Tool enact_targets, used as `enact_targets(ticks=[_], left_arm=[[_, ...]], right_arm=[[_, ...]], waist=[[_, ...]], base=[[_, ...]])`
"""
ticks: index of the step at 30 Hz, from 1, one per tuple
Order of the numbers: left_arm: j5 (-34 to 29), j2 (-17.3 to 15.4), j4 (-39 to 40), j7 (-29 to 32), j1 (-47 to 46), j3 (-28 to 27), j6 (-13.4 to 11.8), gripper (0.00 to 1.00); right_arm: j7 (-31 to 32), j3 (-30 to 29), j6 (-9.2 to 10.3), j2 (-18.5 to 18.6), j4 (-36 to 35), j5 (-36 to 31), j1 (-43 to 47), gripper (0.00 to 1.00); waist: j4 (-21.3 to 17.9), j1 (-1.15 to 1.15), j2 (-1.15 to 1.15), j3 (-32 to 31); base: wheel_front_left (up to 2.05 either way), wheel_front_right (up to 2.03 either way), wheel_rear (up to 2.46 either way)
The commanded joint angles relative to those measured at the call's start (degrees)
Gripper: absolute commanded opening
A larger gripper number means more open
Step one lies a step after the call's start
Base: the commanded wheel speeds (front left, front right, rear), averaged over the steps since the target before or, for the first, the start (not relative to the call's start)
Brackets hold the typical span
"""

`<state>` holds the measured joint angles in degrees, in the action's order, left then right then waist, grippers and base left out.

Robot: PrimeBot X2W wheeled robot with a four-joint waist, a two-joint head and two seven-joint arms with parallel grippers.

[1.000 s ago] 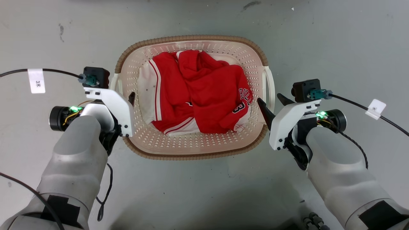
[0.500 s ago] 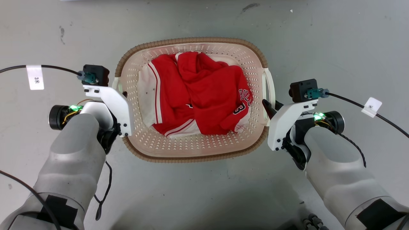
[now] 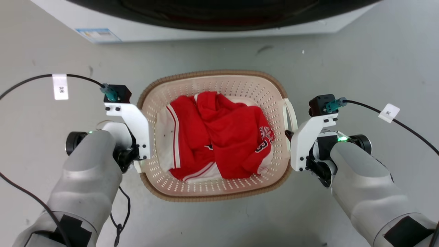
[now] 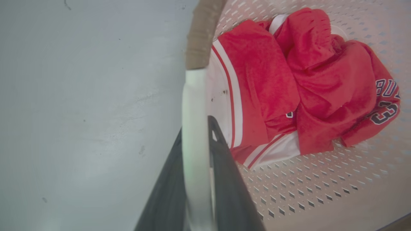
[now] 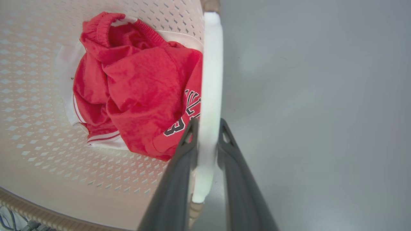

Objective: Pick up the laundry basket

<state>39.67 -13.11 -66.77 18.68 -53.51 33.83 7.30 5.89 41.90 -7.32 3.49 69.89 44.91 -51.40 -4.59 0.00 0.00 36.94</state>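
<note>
The laundry basket point(image 3: 219, 74) is cream with perforated walls and a brown woven-look rim, and lies between my two arms in the head view. Red and white clothes point(image 3: 223, 137) are heaped inside it. My left gripper point(image 4: 195, 126) is shut on the basket's white left handle point(image 4: 194, 93), one dark finger on each side of the bar. My right gripper point(image 5: 208, 123) is shut on the white right handle point(image 5: 210, 64) in the same way. In the head view a white bracket hides the left fingers, and one right fingertip point(image 3: 287, 133) shows at the handle point(image 3: 291, 113).
A white washing machine point(image 3: 103, 24) with a dark opening stands just beyond the basket at the top of the head view. Tagged black cables point(image 3: 60, 85) point(image 3: 389, 112) run out from both wrists. Grey floor point(image 3: 360, 61) lies on both sides.
Both grippers closed on the side handles and moved up; the right one stood open a second ago. The head view has shifted, bringing the washing machine into it.
</note>
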Motion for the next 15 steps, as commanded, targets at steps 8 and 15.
enact_targets(ticks=[8, 15], left_arm=[[4.3, 2.2, 1.9, 5.1, 1.4, 3.1, 0.5, 0.00], [7.5, 2.7, 2.1, 8.4, 2.1, 5.1, 0.5, 0.00]], right_arm=[[6.7, 1.4, -0.50, -0.8, 0.7, 3.0, 1.3, 0.00], [10.7, 1.9, -0.50, -0.2, 1.4, 4.8, 2.5, 0.00]], waist=[[1.0, 0.00, 0.00, -10.0], [1.6, 0.00, 0.00, -15.4]], base=[[0.00, 0.00, 0.00], [0.00, 0.00, 0.00]])
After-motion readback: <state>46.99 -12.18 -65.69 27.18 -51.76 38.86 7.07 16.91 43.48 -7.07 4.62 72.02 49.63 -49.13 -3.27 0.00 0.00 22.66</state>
